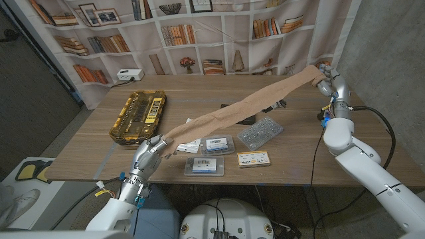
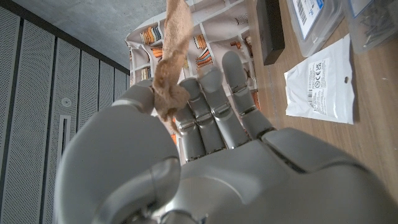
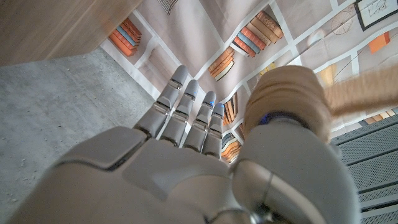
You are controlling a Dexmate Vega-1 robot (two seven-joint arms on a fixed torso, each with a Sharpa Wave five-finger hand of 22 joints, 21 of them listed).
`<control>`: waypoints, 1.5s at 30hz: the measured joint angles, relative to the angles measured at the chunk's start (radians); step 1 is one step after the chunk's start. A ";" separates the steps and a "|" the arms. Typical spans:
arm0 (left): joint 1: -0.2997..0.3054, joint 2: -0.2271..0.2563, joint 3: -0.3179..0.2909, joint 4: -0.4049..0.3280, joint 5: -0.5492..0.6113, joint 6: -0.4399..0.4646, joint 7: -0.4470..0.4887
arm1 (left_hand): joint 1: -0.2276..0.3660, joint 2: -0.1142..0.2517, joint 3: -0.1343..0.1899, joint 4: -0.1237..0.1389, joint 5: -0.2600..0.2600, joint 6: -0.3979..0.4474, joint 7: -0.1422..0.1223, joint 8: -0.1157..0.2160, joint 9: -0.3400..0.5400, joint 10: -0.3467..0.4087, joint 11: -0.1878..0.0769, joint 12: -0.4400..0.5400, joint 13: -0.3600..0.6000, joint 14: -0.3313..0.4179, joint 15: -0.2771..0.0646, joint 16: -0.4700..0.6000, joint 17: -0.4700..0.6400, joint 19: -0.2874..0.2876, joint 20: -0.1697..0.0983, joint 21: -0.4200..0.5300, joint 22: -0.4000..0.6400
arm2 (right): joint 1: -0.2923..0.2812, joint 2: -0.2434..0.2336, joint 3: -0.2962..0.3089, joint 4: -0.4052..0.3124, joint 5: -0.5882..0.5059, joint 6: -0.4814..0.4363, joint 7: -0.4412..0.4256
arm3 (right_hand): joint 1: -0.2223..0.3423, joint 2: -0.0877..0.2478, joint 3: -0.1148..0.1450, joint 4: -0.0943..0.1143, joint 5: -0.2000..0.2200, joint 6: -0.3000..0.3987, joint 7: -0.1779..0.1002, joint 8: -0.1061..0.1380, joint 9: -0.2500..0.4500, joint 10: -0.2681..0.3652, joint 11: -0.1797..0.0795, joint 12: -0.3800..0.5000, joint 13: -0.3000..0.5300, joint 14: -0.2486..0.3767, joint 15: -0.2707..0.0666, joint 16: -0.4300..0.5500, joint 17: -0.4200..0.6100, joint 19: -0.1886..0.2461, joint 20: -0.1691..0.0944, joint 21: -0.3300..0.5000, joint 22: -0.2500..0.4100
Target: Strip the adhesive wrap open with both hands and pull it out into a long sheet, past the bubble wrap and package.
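My left hand point(image 1: 151, 151) pinches the wrap point(image 1: 246, 109) end lower left; my right hand point(image 1: 327, 81) grips the roll upper right. Keep tension even, pull wider.

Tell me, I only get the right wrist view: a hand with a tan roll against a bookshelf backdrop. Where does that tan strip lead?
Observer: The adhesive wrap stretches as a long sheet over the wooden table to the left hand.
Operator: How does that hand hold it?
Observer: The left wrist view shows the bunched end pinched between thumb and fingers.
Operator: Anything near the sheet?
Observer: A clear box of small metal parts lies on the table near its middle.
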 measured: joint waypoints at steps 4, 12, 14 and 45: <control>0.008 0.004 -0.005 -0.001 -0.003 -0.003 -0.008 | 0.000 0.000 0.000 0.000 0.000 0.000 0.000 0.000 -0.005 0.000 0.000 0.000 0.006 0.000 0.000 0.000 0.000 0.000 0.000 0.000 0.000 | -0.002 0.001 0.003 0.000 0.007 0.006 0.000 | 0.000 0.000 0.000 0.000 0.004 0.000 0.000 0.000 0.000 0.000 0.000 0.000 0.000 0.000 0.000 0.000 0.000 0.000 0.000 -0.008 0.000; 0.026 0.004 -0.018 -0.004 -0.004 -0.014 -0.015 | 0.000 0.000 0.000 0.000 0.000 -0.001 0.000 0.000 -0.002 0.000 0.000 0.000 0.007 0.000 0.000 0.000 0.000 0.000 0.000 0.000 0.004 | -0.002 0.005 0.008 -0.002 0.016 0.015 -0.001 | 0.000 0.000 0.000 0.000 0.004 0.000 0.000 0.000 0.000 0.000 0.000 0.000 0.000 -0.008 0.001 0.000 0.000 -0.005 0.005 -0.008 0.000; 0.030 0.003 -0.020 -0.004 -0.006 -0.019 -0.020 | 0.000 0.000 0.000 0.000 0.000 -0.002 0.002 0.000 -0.001 0.000 0.000 0.000 0.006 0.000 0.000 0.000 0.000 0.000 0.000 0.000 0.003 | 0.000 0.006 0.009 -0.004 0.018 0.015 -0.001 | 0.000 0.000 0.000 0.000 0.004 0.000 0.000 0.000 0.000 0.000 0.000 0.000 0.000 -0.009 0.002 0.000 0.000 -0.005 0.005 -0.008 0.000; 0.048 -0.005 -0.038 -0.007 -0.009 -0.031 -0.042 | -0.005 0.004 0.000 0.000 -0.004 -0.008 0.007 -0.008 -0.025 0.000 0.000 -0.008 0.007 -0.005 0.006 0.000 0.000 0.000 0.000 0.000 0.003 | 0.026 0.009 0.000 0.004 0.030 0.005 0.004 | 0.000 0.000 -0.003 -0.003 0.004 0.000 0.000 0.000 0.000 0.000 0.000 0.000 0.000 -0.009 0.002 0.000 -0.009 -0.005 0.005 -0.022 0.000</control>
